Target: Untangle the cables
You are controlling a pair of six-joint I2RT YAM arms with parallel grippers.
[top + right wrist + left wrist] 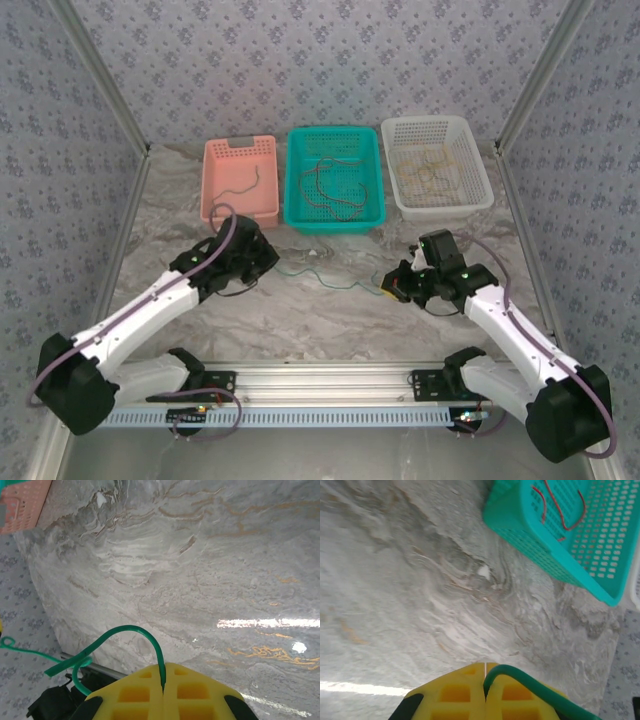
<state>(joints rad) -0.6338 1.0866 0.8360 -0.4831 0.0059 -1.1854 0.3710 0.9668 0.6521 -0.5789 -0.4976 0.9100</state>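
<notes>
A thin green cable (322, 275) sags over the marble table between my two grippers. The left gripper (266, 262) is shut on its left end. In the left wrist view the yellow pads (485, 666) meet, and the green cable (540, 689) comes out of the seam and runs off to the right. The right gripper (392, 283) is shut on the other end. In the right wrist view the green cable (125, 629) arches up from the closed pads (163, 666) and loops away left. Other cables lie in the baskets: a dark one (246, 182), red-brown ones (335, 192) and yellow ones (435, 170).
Three baskets stand in a row at the back: pink (240, 150), teal (300, 190) and white (475, 170). The teal basket (535, 540) is close to the left gripper's upper right. A metal rail (320, 378) runs along the near edge, and patterned walls close in the sides.
</notes>
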